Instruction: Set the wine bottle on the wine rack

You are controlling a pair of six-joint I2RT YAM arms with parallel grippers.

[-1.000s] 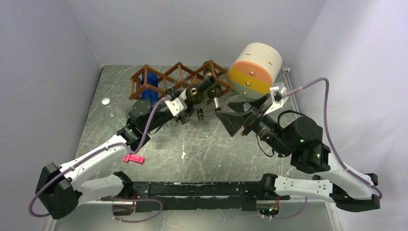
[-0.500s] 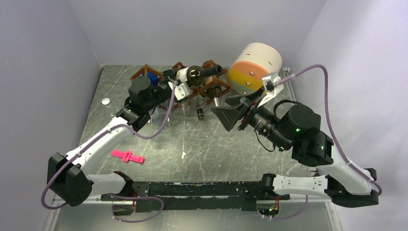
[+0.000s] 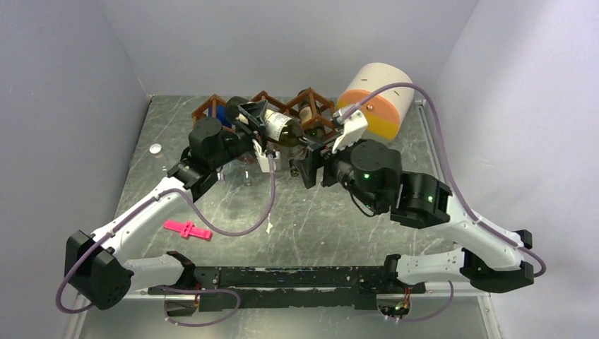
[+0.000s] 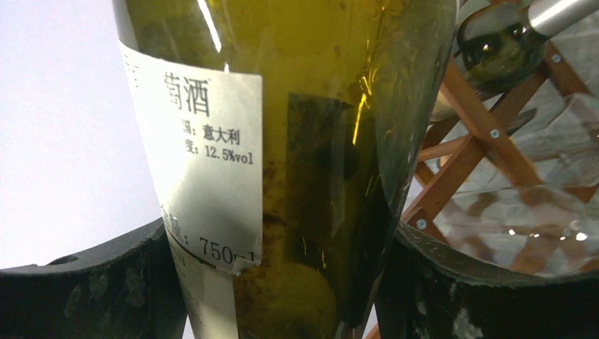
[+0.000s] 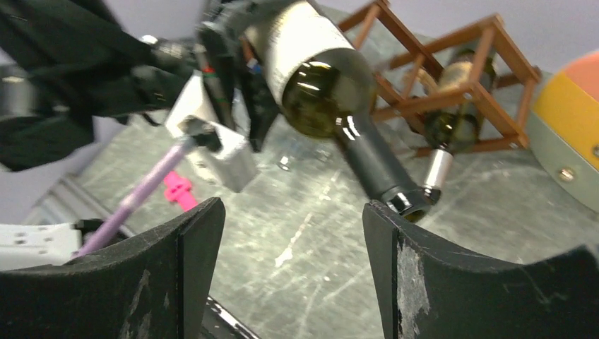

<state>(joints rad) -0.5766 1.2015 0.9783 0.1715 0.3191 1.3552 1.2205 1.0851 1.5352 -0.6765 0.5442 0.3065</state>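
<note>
The left jaws are clamping the wine bottle (image 3: 284,130), holding it above the tabletop (image 3: 318,215) just before the wine rack (image 3: 311,94); the right jaws are standing apart near its neck. Laying it in is remaining.

**Olive Glass Against Red-Brown Slats**

The wine bottle (image 5: 321,99) was dark olive-green glass, with a white label printed in black and a black capsule on its neck. The wine rack (image 3: 311,92) was reddish-brown wood. A second bottle (image 5: 452,116) lying in the rack was dark glass with a silver cap, and a blue object (image 3: 224,116) showed in the rack's left-hand cell. Just right of the rack, the cylinder (image 3: 378,81) was cream with orange and yellow bands on its face. The table (image 3: 297,212) under the rack was grey, veined with white — and a pink clip (image 3: 188,229) lay on it well in front of the rack. A cable (image 5: 138,191) was purple.
</note>
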